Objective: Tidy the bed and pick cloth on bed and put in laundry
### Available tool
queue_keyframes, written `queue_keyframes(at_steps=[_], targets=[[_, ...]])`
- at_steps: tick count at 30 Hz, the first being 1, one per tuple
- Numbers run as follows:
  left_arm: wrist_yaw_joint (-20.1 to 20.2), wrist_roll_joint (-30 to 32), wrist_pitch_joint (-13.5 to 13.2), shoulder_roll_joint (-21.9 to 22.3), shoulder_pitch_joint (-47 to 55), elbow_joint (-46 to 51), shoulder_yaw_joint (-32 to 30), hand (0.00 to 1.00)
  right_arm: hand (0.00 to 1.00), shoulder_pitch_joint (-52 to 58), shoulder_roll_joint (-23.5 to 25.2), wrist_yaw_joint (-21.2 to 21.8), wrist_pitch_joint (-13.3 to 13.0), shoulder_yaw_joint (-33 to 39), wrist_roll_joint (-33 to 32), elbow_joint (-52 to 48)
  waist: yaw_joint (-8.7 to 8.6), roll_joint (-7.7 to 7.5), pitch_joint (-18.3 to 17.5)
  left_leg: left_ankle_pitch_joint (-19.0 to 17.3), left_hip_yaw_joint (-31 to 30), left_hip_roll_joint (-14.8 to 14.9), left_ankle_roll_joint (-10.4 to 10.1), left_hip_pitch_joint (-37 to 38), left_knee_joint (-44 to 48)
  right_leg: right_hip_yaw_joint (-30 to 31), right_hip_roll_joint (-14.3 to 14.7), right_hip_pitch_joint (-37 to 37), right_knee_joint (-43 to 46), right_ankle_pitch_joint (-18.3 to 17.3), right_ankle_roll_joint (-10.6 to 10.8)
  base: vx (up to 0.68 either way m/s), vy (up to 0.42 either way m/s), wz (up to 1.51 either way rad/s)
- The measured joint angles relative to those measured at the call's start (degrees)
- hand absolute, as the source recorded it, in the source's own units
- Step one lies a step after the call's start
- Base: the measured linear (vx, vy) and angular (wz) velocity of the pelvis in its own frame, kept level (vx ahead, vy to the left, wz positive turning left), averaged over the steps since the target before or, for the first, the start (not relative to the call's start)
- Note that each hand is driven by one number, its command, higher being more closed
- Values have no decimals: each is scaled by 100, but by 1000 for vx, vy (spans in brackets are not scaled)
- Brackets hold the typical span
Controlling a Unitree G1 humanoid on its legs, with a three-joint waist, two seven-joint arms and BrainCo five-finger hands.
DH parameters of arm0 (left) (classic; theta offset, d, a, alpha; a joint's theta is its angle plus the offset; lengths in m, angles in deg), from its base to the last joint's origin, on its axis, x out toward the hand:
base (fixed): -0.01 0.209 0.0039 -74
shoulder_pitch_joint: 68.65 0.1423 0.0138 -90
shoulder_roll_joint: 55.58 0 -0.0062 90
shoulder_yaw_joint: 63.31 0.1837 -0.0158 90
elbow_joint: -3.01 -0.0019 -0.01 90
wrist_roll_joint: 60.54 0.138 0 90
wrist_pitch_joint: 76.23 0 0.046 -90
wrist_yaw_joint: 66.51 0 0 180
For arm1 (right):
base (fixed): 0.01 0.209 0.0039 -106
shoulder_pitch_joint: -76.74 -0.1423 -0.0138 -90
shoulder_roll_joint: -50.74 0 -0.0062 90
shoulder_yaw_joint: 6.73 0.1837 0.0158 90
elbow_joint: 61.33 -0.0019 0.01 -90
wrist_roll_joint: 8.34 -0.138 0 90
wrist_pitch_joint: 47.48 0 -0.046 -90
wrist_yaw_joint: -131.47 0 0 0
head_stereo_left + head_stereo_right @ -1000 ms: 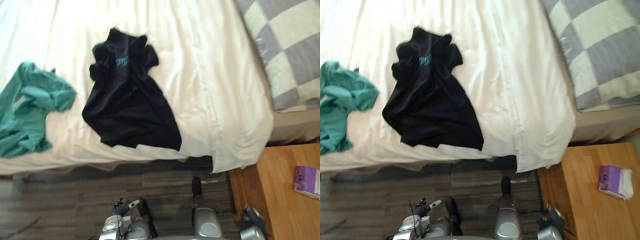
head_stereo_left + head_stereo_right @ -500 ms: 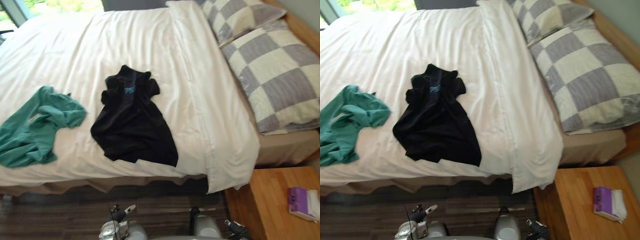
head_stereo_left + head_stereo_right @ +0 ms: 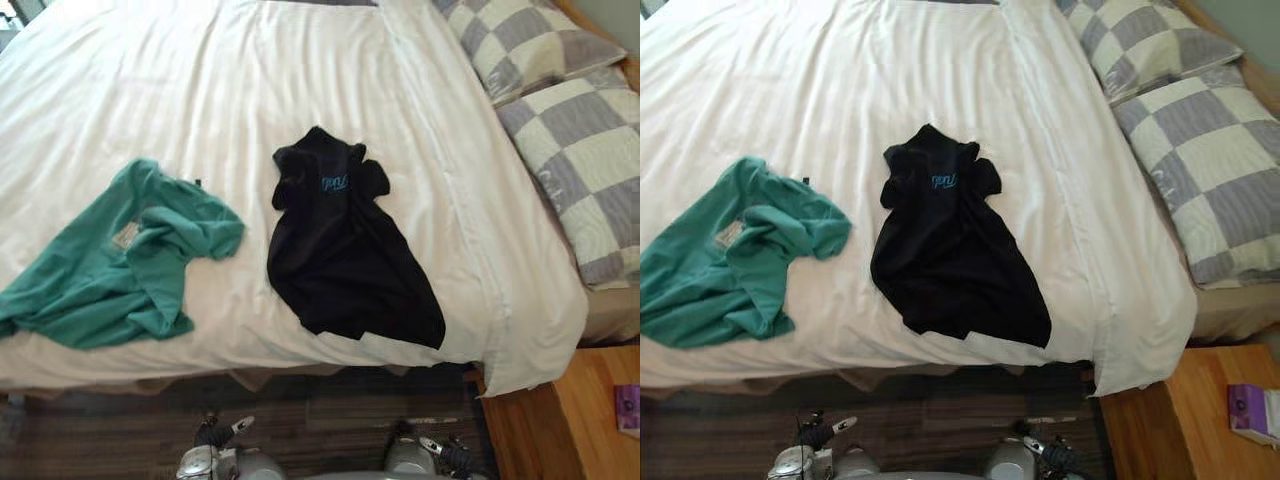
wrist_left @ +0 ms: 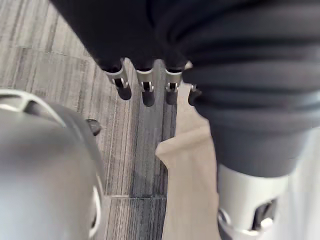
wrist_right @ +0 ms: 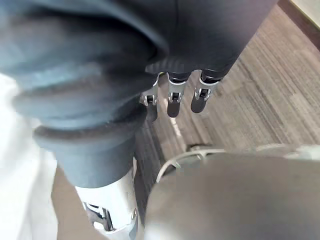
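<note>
A black T-shirt [image 3: 345, 250] lies crumpled on the white duvet [image 3: 200, 90], near the middle of the bed's near side. A green garment [image 3: 120, 265] lies bunched to its left, close to the near edge. My left hand [image 4: 121, 82] hangs over the grey plank floor beside the bed's beige skirt, fingers straight and empty. My right hand [image 5: 173, 97] hangs the same way above the floor, fingers straight, holding nothing. Both hands are well below and short of the clothes.
Two grey-and-cream checked pillows [image 3: 590, 170] sit at the bed's right end. A wooden nightstand [image 3: 1200, 420] stands at the lower right with a purple box [image 3: 1250, 410] on it. Dark plank floor [image 3: 330, 420] runs along the bed's near side.
The camera has swung left, so the bed and clothes sit further right in the picture. The clothes lie as before.
</note>
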Motion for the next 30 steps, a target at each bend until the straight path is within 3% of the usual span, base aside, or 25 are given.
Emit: queue_keyframes(at_steps=[2, 3, 5, 7, 8, 10, 14, 17, 18, 19, 20, 21, 22, 23, 24, 26, 27, 29, 30], targets=[[-4, 96, 15, 115, -42, -9, 45, 0, 0, -62, -36, -4, -66, -43, 6, -42, -72, 108, 47, 102, 10, -197, 59, 109, -292, -71, 134, 172, -174, -296, -80, 36, 33, 15], [-5, 205, 30, 233, -93, -3, 128, 0, 0, -64, -110, -7, -118, -48, 9, -91, -83, 253, 101, 214, -15, -258, 199, 183, -433, -128, 110, 249, -189, -295, -85, 22, 21, 20], [-12, 353, 24, 443, -151, 9, 326, 0, 0, -160, -225, -32, -137, -179, 102, -133, -66, 393, 224, 489, -33, -478, 477, 379, -704, -244, -37, 476, -256, -326, -130, 34, -19, 40], [-15, 457, -15, 547, -168, 78, 449, 0, 0, -356, -343, -57, -136, -457, 241, -114, -36, 488, 324, 505, -95, -501, 485, 115, -188, -223, -202, 477, -196, -440, -76, -4, -17, 43], [-10, 481, -29, 512, -340, 128, 457, 0, 0, -625, -421, -88, -148, -854, 394, -88, -46, 479, 530, 475, -252, -478, 437, -314, 598, -210, -392, 429, -80, -528, -18, -59, 1, 28], [44, 475, -6, 515, -433, 174, 528, 0, 0, -979, -417, -60, -151, -1152, 492, 35, -11, 678, 657, 496, -41, -261, 412, -683, 1374, -156, -503, 364, -34, -535, -9, -92, 74, 8], [15, 487, -2, 557, -421, 252, 674, 0, 0, -1033, -153, -38, -136, -1162, 887, -85, 6, 639, 679, 183, -137, -37, 525, -733, 1624, -107, -573, 375, -68, -464, 87, -36, 132, -10], [-32, 487, -6, 659, -514, 252, 669, 0, 0, -968, -190, -31, -104, -1096, 913, -130, -44, 579, 624, 163, -610, 266, 525, -761, 1155, -66, -665, 365, -194, -263, 385, 13, 267, -1], [-40, 487, -8, 705, -542, 254, 674, 0, 0, -880, -233, -34, -94, -1076, 940, -125, -44, 592, 521, 207, -712, 310, 542, -744, 766, -59, -778, 365, -311, -113, 598, 74, 566, 10], [-51, 487, -4, 728, -541, 243, 680, 0, 0, -814, -227, -33, -88, -1045, 975, -95, -27, 568, 424, 11, -788, 159, 7, -657, 507, 22, -829, 370, -502, 76, 795, 100, 596, 12], [-59, 487, -3, 698, -543, 236, 714, 0, 0, -787, -202, -30, -84, -1003, 978, -52, -25, 463, 367, -9, -760, 53, -174, -637, 412, 94, -908, 402, -710, 193, 867, 131, 479, 10], [-64, 486, 0, 528, -499, 207, 785, 0, 0, -695, 51, 5, -53, -913, 971, 17, 14, 196, 222, 17, -675, -305, -120, -734, 318, 276, -1027, 454, -1267, 517, 861, 147, 342, 2], [-63, 482, 15, 363, -479, 127, 799, 0, 0, -673, 218, 5, -36, -856, 945, 30, 86, 61, 141, -1, -603, -398, -88, -756, 323, 166, -1070, 492, -1509, 863, 584, 120, 298, -10], [-63, 470, 26, 289, -482, 90, 797, 0, 0, -679, 283, -4, -21, -850, 918, 13, 137, 52, 135, -6, -494, -389, -78, -733, 322, 39, -1067, 469, -1523, 1080, 331, 57, 262, -35], [-72, 384, 40, 204, -421, 94, 697, 0, 0, -692, 393, -12, -8, -862, 814, -20, 227, 114, 150, 56, -274, -373, 18, -583, 210, -423, -1028, 468, -1510, 1490, -229, 14, 261, -49], [-146, 156, 40, 163, -238, 87, 533, 0, 0, -688, 506, -14, -16, -871, 756, -54, 258, 177, 153, 98, -93, -384, 82, -203, -104, -489, -859, 465, -1152, 1215, -197, 23, 178, -37], [-176, -27, 43, 161, -149, 53, 430, 0, 0, -664, 521, -31, -50, -840, 595, -110, 192, 205, 149, 150, -88, -402, 151, -60, -298, -41, -505, 459, -875, 637, 5, 20, 36, 1], [-177, -190, 42, 163, -90, 14, 378, 0, 0, -579, 516, -82, -93, -492, 379, -139, 137, 208, 129, 251, -181, -517, 152, -18, -457, 255, -315, 535, -880, 106, 38, -10, -16, 28], [-173, -284, 53, 212, -68, -69, 214, 0, 0, -539, 505, -176, -125, -28, 201, -137, 116, 195, 109, 361, -250, -566, 137, 57, -621, 173, -323, 693, -1054, 102, 272, -23, -33, 33]])
